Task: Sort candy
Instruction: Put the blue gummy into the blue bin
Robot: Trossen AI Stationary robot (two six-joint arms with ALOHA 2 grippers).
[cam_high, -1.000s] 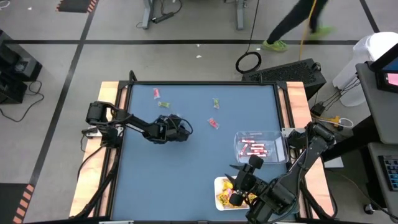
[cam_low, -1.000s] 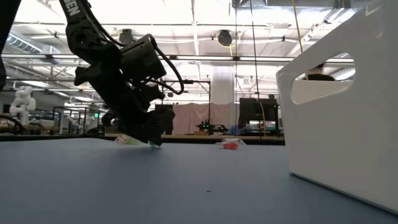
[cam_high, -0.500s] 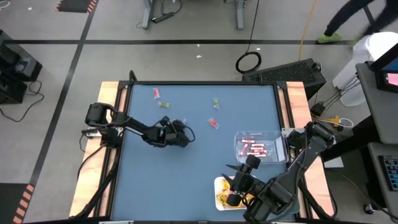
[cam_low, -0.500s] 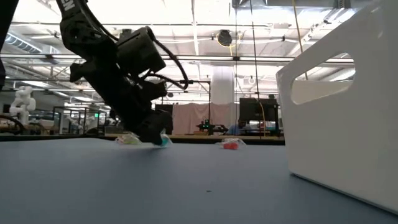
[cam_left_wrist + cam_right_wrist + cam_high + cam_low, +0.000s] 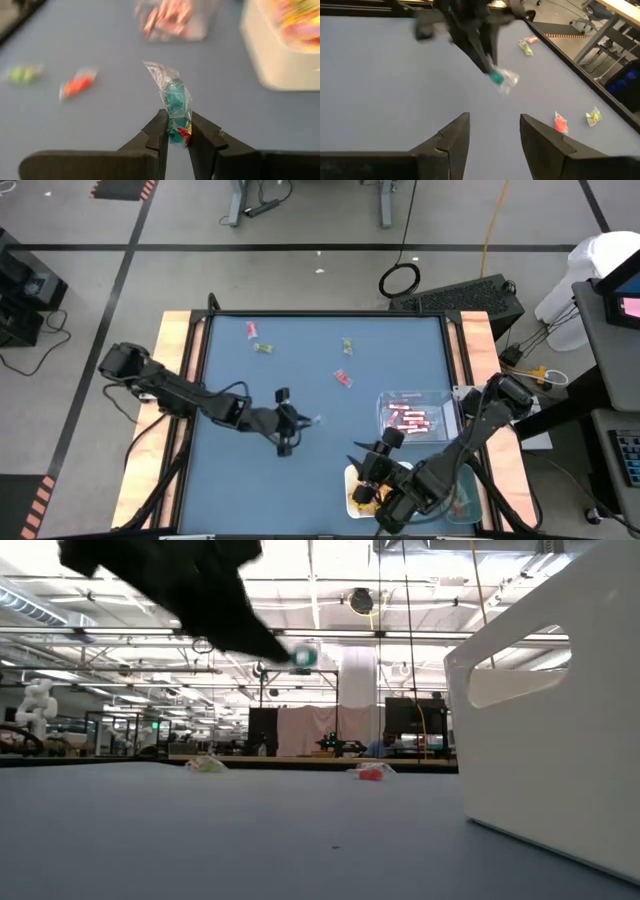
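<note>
A teal candy in a clear wrapper is held above the table's middle by my left gripper, which is shut on it. It also shows in the low view as the teal candy, high over the table. Loose candy lies at the far side: a red piece, green pieces and a red piece. My right gripper hangs open near the white tray, with nothing between its fingers. My left gripper pinches the teal candy's near end between its two fingertips. The fingers come from the table's left, slanting down. The candy sticks out beyond the fingertips, its clear wrapper tail free, lifted clear of the table.
A clear tray with pink-red sticks stands at the right. The white tray holding yellow candy stands at the near right and fills the low view's right as a white wall. Bare blue table lies at the near left.
My left gripper has risen from the table and swung toward the right and near edges, rolling its wrist as it went. The teal candy, which lay on the table at its fingertips, now hangs lifted clear. My right gripper has sunk a little.
</note>
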